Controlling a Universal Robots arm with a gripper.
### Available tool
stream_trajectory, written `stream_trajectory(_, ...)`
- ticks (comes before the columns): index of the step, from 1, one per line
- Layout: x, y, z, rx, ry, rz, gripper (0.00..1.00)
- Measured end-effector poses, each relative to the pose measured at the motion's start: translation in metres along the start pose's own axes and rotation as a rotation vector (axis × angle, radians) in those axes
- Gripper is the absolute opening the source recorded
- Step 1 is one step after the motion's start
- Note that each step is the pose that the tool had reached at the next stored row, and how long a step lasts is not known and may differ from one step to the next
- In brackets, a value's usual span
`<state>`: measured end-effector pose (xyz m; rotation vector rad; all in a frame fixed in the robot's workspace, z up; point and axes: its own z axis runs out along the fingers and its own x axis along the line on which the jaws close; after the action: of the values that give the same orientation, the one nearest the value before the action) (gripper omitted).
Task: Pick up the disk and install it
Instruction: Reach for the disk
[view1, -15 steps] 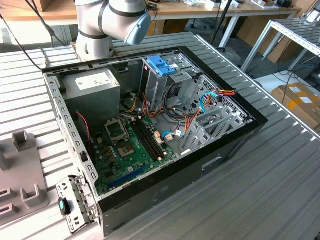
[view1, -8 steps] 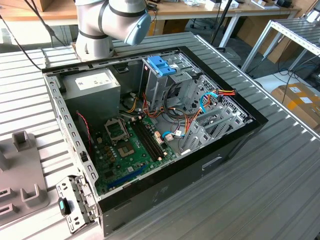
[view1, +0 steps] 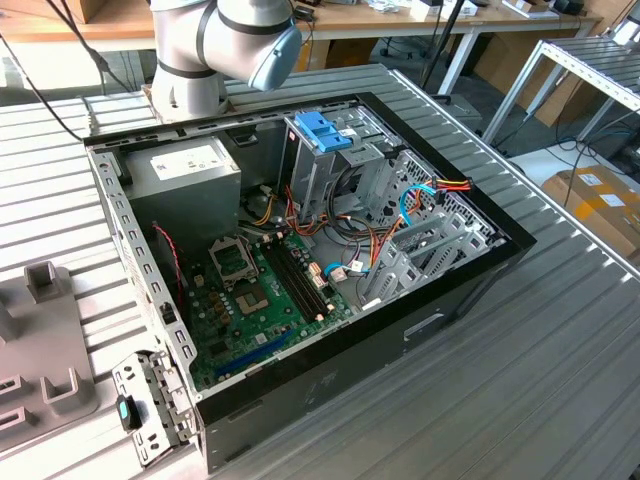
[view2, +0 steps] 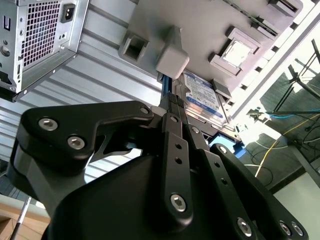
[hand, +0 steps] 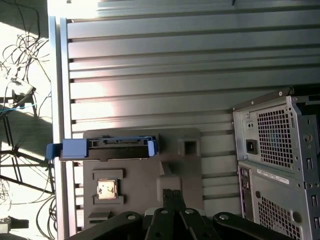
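In the second wrist view the gripper (view2: 172, 102) (closed narrow, empty) hangs near the disk (view2: 202, 95).

Arm (view1: 225, 40) – jt bent over base; gripper (view2: 173, 102) closed, tips together.

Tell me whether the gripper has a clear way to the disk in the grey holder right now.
Probably yes. The disk stands on edge in the grey holder with nothing over it, and the gripper hangs above that holder.
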<state>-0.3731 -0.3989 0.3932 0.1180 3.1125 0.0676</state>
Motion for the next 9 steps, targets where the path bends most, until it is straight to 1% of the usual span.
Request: stream_trajectory(9, 0.0033, -0.0003, -0.0001, 0.0000, 0.0000, 0.000, 0.11)
